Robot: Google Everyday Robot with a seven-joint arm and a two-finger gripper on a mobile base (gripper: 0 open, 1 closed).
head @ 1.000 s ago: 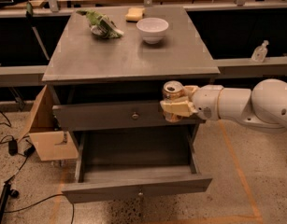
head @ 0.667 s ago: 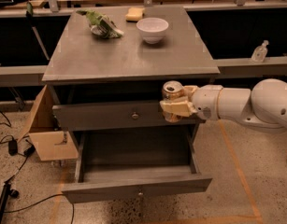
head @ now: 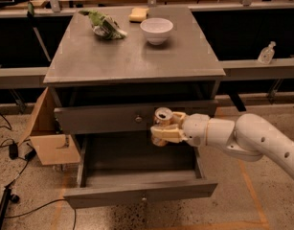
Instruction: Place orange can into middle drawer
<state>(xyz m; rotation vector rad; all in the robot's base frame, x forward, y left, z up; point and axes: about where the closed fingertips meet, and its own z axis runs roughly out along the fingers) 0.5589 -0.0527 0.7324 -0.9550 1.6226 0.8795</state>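
My gripper (head: 163, 131) is shut on the orange can (head: 162, 115), held upright with its silver pull-tab top showing. The can hangs in front of the closed upper drawer (head: 103, 119), right of its knob, and above the back of the open middle drawer (head: 137, 193). The middle drawer is pulled well out and its grey inside shows bare. My white arm (head: 242, 138) reaches in from the right.
On the cabinet top (head: 132, 56) stand a white bowl (head: 156, 30), a green bag (head: 106, 25) and a yellow sponge (head: 139, 14). A cardboard box (head: 48, 135) leans at the cabinet's left. Cables lie on the floor at left. A small bottle (head: 266, 54) sits at right.
My gripper has moved left and down with the can, from beside the cabinet's right edge to in front of the upper drawer, over the open middle drawer.
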